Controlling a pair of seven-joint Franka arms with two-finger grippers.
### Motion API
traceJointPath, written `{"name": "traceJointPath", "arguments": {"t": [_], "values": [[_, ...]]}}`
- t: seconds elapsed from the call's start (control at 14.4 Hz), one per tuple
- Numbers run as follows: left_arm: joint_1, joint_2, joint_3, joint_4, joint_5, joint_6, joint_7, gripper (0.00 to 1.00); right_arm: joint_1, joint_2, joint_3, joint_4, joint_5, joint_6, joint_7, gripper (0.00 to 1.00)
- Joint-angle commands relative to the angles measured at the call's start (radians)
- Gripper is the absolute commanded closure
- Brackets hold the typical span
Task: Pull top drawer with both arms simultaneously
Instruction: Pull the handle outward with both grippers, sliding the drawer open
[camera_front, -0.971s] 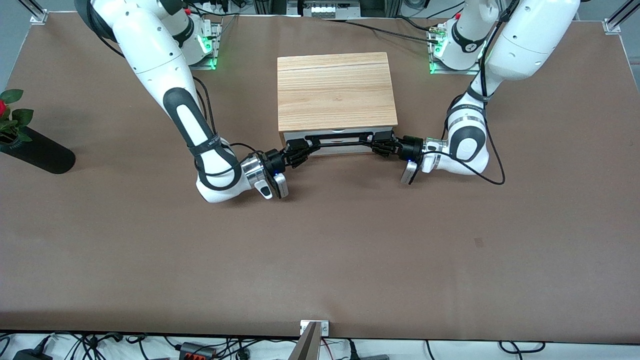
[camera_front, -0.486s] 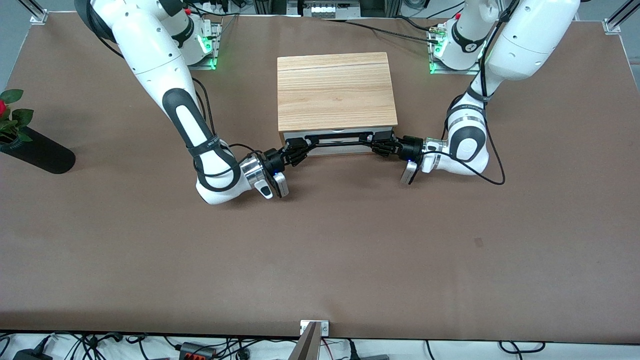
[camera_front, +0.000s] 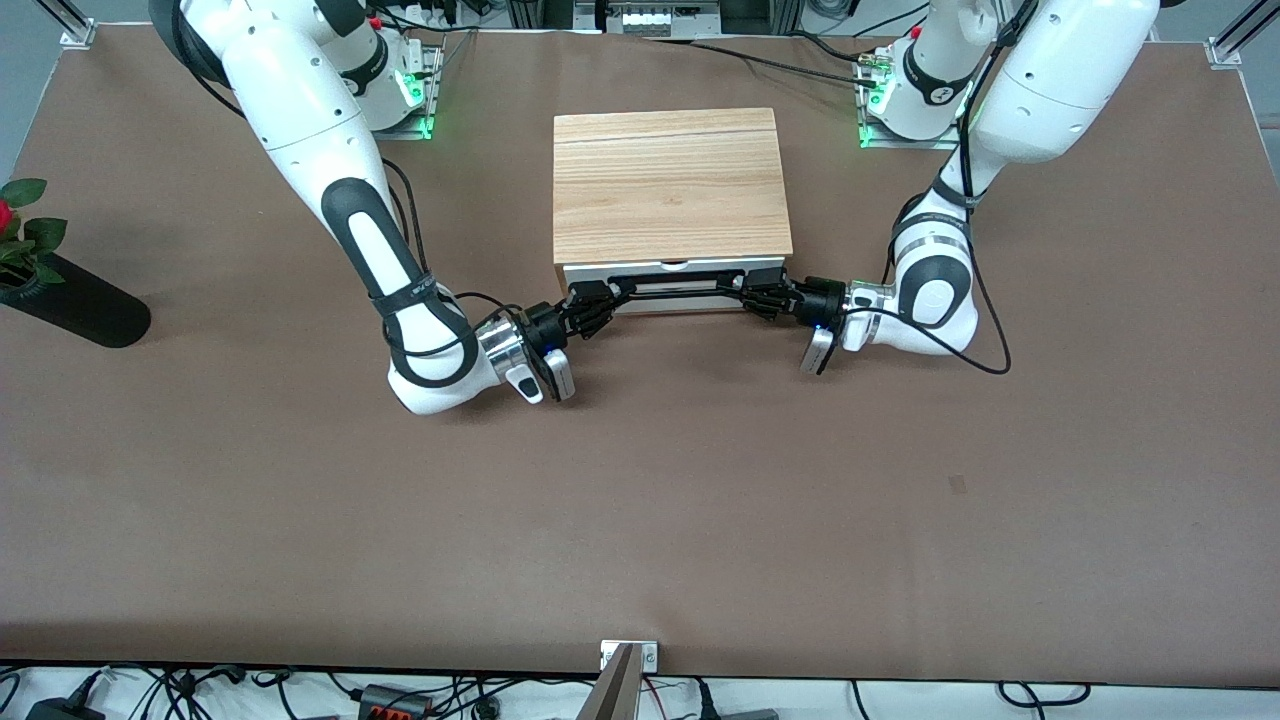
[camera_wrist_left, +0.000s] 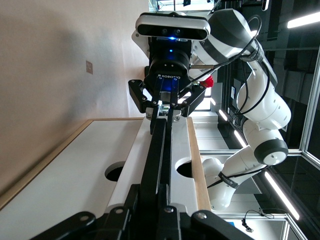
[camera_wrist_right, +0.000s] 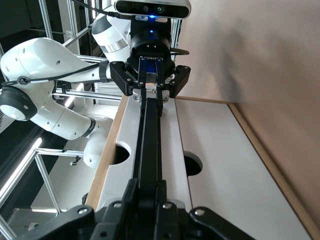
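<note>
The top drawer shows its white front under the light-wood cabinet box, with its black bar handle across it. My left gripper is shut on the handle's end toward the left arm. My right gripper is shut on the other end. In the left wrist view my left gripper clamps the handle against the drawer front, with the right gripper at the bar's other end. In the right wrist view my right gripper clamps the handle, with the left gripper at the bar's other end.
A second white drawer front lies below the top one. A black vase with a red flower stands at the right arm's end of the brown table. Cables and arm bases line the table edge farthest from the front camera.
Both grippers have moved slightly toward the front camera with the handle, and a little more of the white drawer front shows below the cabinet top.
</note>
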Motion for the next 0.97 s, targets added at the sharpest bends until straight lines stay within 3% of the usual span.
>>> {"name": "traceJointPath", "arguments": {"t": [0.0,0.35,0.76,0.9], "values": [[0.012,0.044,-0.003,0.093,-0.019,-0.023,-0.063,0.98,-0.035,0.02,0.002,0.07,0.032,0.047,-0.052,0.86],[0.018,0.105,0.012,0.194,-0.01,-0.021,-0.097,0.97,-0.032,0.049,0.002,0.127,0.095,0.156,-0.061,0.86],[0.026,0.165,0.017,0.315,-0.005,-0.017,-0.166,0.97,-0.049,0.085,0.002,0.213,0.163,0.179,-0.061,0.86],[0.024,0.174,0.023,0.334,-0.005,-0.017,-0.179,0.97,-0.047,0.085,0.002,0.213,0.166,0.179,-0.061,0.79]]}}
